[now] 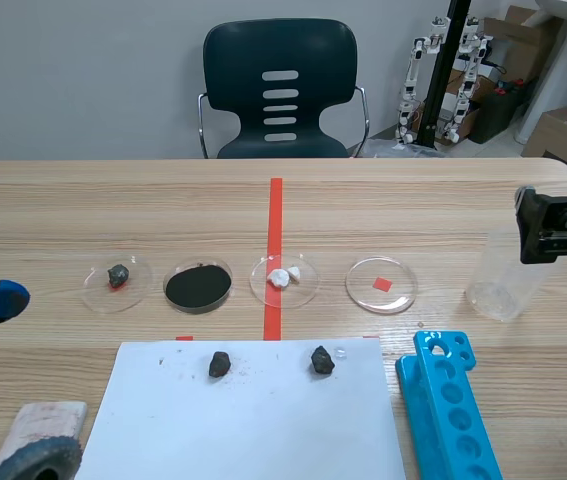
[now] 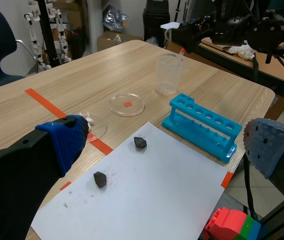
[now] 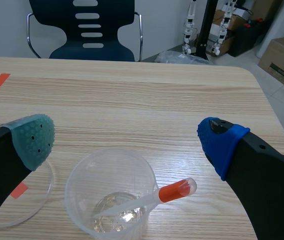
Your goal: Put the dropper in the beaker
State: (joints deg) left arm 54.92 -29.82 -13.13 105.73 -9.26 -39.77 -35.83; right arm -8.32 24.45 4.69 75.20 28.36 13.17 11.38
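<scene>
Two fingers of the right gripper (image 3: 125, 141) stood spread wide and held nothing, one to each side above the beaker (image 3: 110, 150). The dropper (image 3: 142, 201) already lay inside the beaker, tip down at the bottom. Its orange-red bulb leaned on the rim and stuck out past it toward the blue-padded finger. The main risk, as I judged it, lay in the retreat. A finger swinging sideways rather than lifting straight up could catch that bulb and flick the dropper out. It could also tip the beaker (clear thin plastic by its look, so probably light) toward the clear dish (image 3: 36, 200) just beside it. The left gripper (image 2: 167, 145), likewise spread and empty, hung well apart from the beaker and posed little threat.
</scene>
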